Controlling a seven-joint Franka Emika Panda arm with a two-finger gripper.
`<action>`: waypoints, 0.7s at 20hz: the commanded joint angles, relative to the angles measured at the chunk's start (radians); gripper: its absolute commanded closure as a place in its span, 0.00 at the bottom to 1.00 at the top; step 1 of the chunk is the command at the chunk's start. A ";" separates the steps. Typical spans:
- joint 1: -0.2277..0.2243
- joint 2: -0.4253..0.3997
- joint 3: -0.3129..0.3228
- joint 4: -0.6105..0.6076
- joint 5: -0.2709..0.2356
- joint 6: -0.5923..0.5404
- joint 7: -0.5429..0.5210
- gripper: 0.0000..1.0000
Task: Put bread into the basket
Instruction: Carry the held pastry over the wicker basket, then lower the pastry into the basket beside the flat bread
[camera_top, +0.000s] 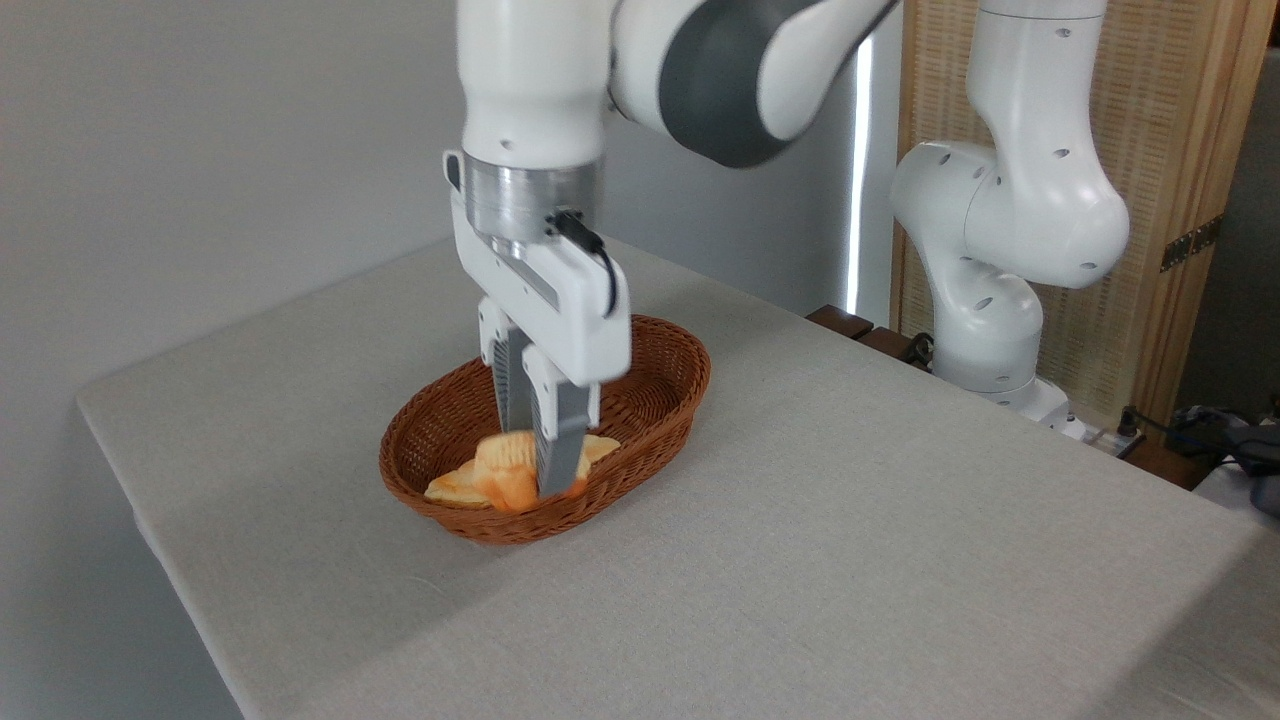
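— So, what takes up the most room?

— A table (850, 560) under a pale grey-beige cloth, running from the left edge to the lower right of the view. Next in size is the white and dark grey robot arm (700, 70), which enters from the top and points straight down over the left half of the table. Its base column stands at the right, behind the far table edge, in front of a light wooden screen with woven panels (1170, 150).

— And below the arm?

— An oval reddish-brown woven wicker basket (660, 385) with low sloping sides, sitting on the cloth toward the left. The white gripper (535, 470) with grey fingers is by its near side.

— Is the gripper carrying anything?

— Yes. Its two fingers stand close together, pinching a small round golden-orange bun (505, 470) with a paler scored top. The bun is by the basket's near side. Whether it already rests on what lies beneath or hangs in the air is hard to tell, since the picture is slightly blurred there.

— What lies in the basket?

— A longer, flatter pale golden loaf (445, 488), lying along the near wall. Its left end shows beside the bun, and a bit of its right end peeks out past the gripper fingers.
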 joint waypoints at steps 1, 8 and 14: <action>-0.002 -0.016 -0.076 0.009 -0.015 -0.047 -0.071 0.48; -0.002 -0.014 -0.243 0.009 -0.014 -0.114 -0.234 0.39; -0.003 -0.004 -0.323 0.006 -0.004 -0.116 -0.402 0.00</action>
